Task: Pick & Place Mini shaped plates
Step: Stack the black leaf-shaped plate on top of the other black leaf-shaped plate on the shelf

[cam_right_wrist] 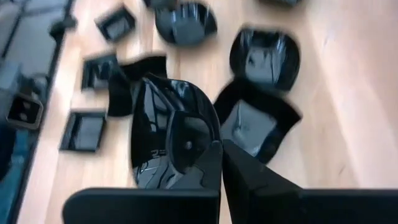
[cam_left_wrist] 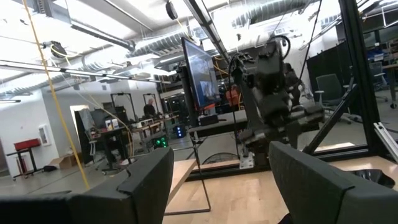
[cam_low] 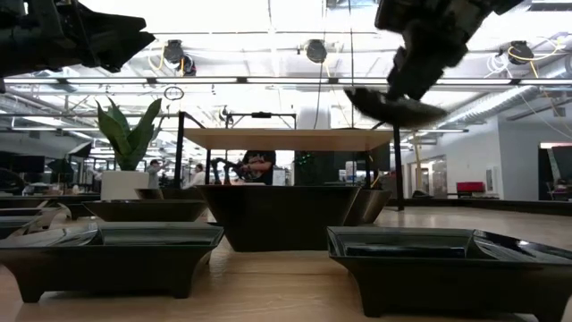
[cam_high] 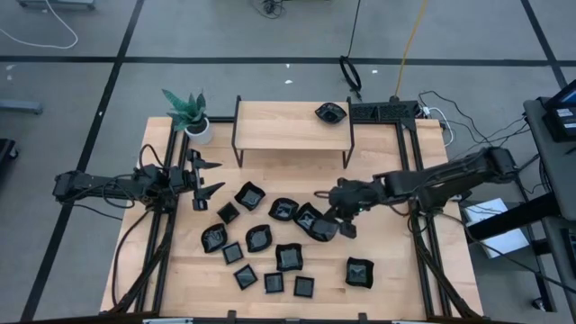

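Note:
Several small glossy black plates (cam_high: 258, 238) lie flat across the middle and near part of the wooden table; one more (cam_high: 330, 112) rests on the raised shelf. My right gripper (cam_high: 335, 220) hovers over the cluster, shut on a rounded plate (cam_right_wrist: 168, 134), which the low view shows in the air (cam_low: 393, 105). My left gripper (cam_high: 213, 177) waits open at the table's left side, above the wood; its fingers (cam_left_wrist: 149, 180) hold nothing. My right gripper pinches the rounded plate's rim (cam_right_wrist: 208, 152) between its two fingers (cam_right_wrist: 249, 171), at the edge nearest the wrist. The fingers slant down from the table's right side. The plate is lifted clear of the table and juts out tilted beyond the fingertips (cam_low: 404, 88).
A wooden shelf on dark legs (cam_high: 292, 128) spans the far middle of the table. A potted green plant (cam_high: 189, 112) stands at the far left corner. Black rails (cam_high: 418, 171) run along both sides. Bare wood lies right of the plates (cam_high: 405, 261).

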